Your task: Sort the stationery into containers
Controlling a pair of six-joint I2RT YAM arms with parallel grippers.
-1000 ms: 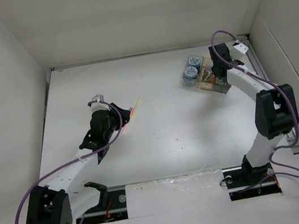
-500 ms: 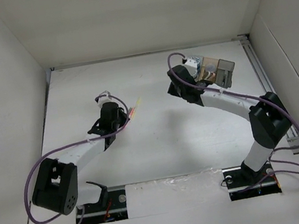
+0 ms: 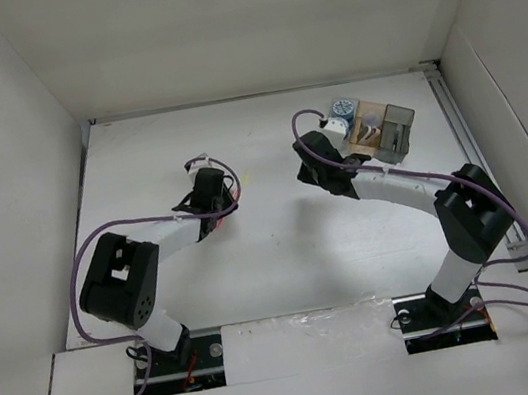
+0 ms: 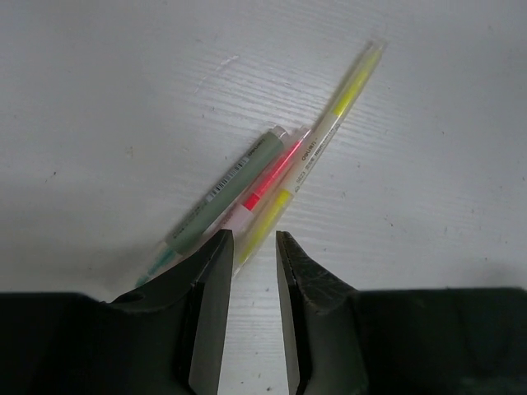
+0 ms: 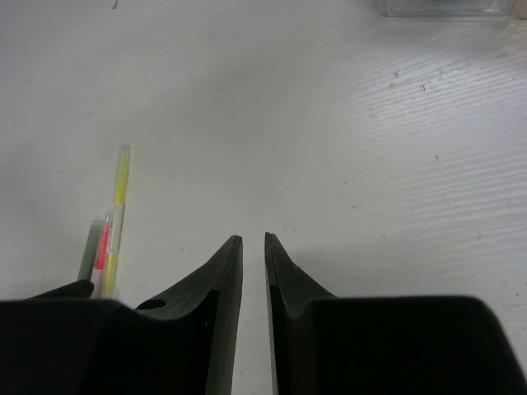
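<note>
Three pens lie side by side on the white table: a grey-green pen (image 4: 226, 189), a pink pen (image 4: 268, 175) and a yellow pen (image 4: 333, 111). My left gripper (image 4: 254, 239) hovers just above their near ends, open by a narrow gap with nothing between its jaws; from above it (image 3: 216, 203) covers the pens. My right gripper (image 5: 253, 239) is open by a slit and empty over bare table (image 3: 322, 169), with the pens (image 5: 107, 239) off to its left. The containers (image 3: 384, 125) stand at the back right, a blue cylinder (image 3: 341, 108) at their left corner.
White walls close the table in on the left, back and right. A clear box edge (image 5: 445, 8) shows at the top of the right wrist view. Purple cables loop from both arms over the table.
My left arm has folded in and its gripper has come over the pens. My right gripper has swung away from the containers leftward to mid-table. The container cluster has shifted and turned.
</note>
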